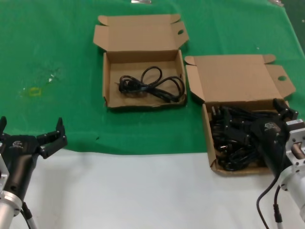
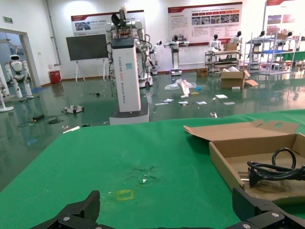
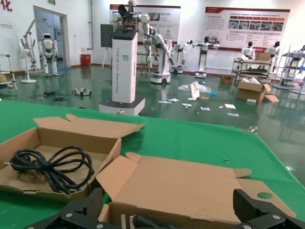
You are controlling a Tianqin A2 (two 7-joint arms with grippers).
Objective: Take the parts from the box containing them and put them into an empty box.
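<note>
The farther cardboard box (image 1: 106, 81), lid open, holds one coiled black cord (image 1: 152, 85). The nearer box on the right (image 1: 208, 138), its lid (image 1: 233, 78) raised, holds a pile of several black cords (image 1: 233, 136). My right gripper (image 1: 259, 119) is open just above that pile, holding nothing. In the right wrist view its fingers (image 3: 86, 205) spread in front of the raised lid (image 3: 181, 186), with plug prongs (image 3: 124, 222) just below. My left gripper (image 1: 31, 131) is open and empty at the cloth's front left edge. In the left wrist view it (image 2: 167, 217) faces bare green cloth, with the single cord (image 2: 274, 169) off to the right.
A green cloth (image 1: 57, 71) covers the back of the table, and the front is bare white (image 1: 143, 191). A small yellow mark (image 1: 34, 91) and scuffs lie on the cloth at the left. The wrist views show a hall with robots beyond the table.
</note>
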